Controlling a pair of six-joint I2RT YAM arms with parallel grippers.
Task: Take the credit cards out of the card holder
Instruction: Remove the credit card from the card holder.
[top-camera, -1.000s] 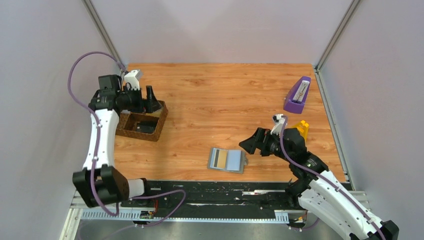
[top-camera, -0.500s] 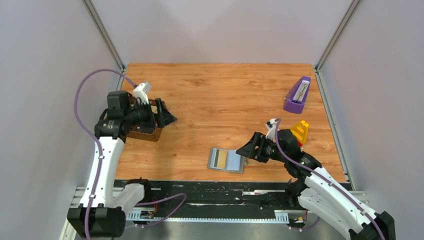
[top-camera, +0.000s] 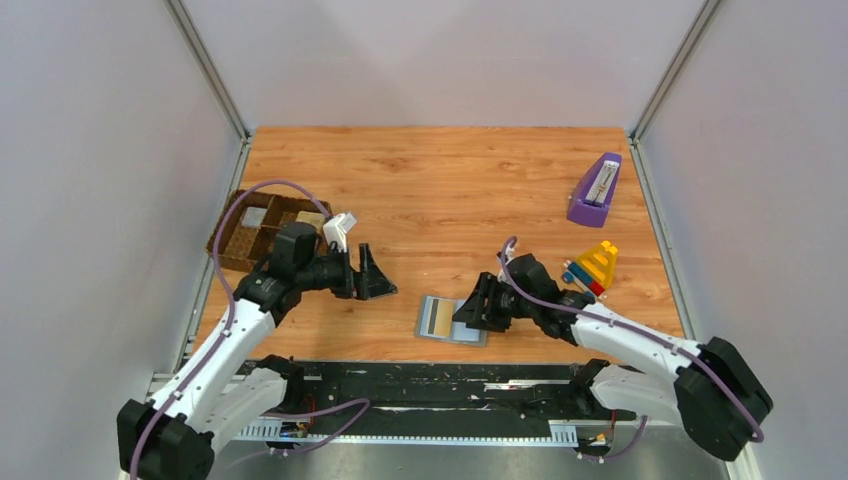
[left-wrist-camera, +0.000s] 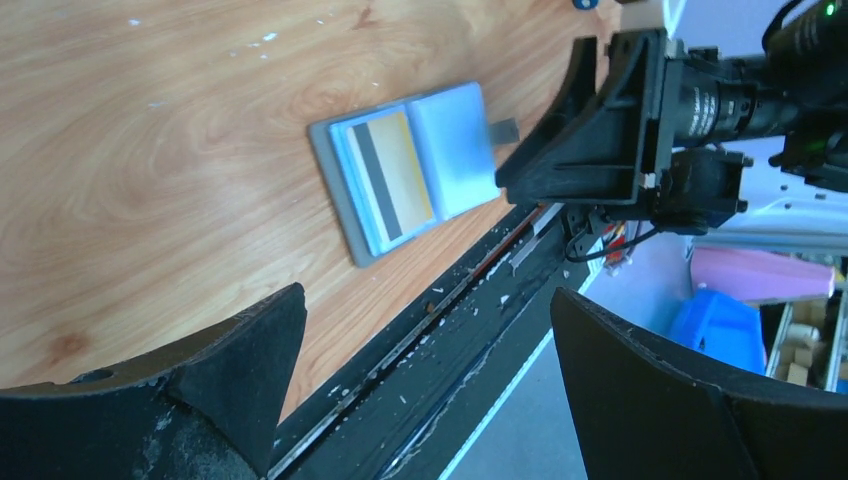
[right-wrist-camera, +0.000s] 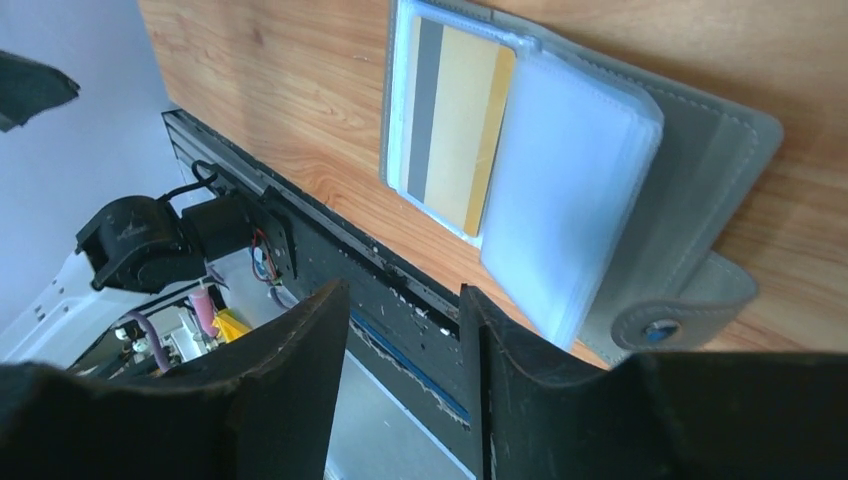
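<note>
Swung the left hand (top-camera: 377, 280) off the woven tray (top-camera: 250, 225) since a second ago and out over the desk (top-camera: 450, 180), leaving the tray well behind it. Keeping it spread as wide as it goes, with nothing in its grasp. Pushed the right hand (top-camera: 468, 310) forward too, in over the nearer panel of the card holder (top-camera: 438, 320), and narrowed it from nearly full spread to roughly half. Still a plain gap there, gripping nothing visible. Can see the card holder lying open and flat under the fingers of the right hand and ahead of the left. Shows one tan credit card (right-wrist-camera: 455, 120) with a dark stripe, tucked in the panel farther from the right hand. Shows pale clear sleeves (right-wrist-camera: 570, 170) over the nearer panel.
</note>
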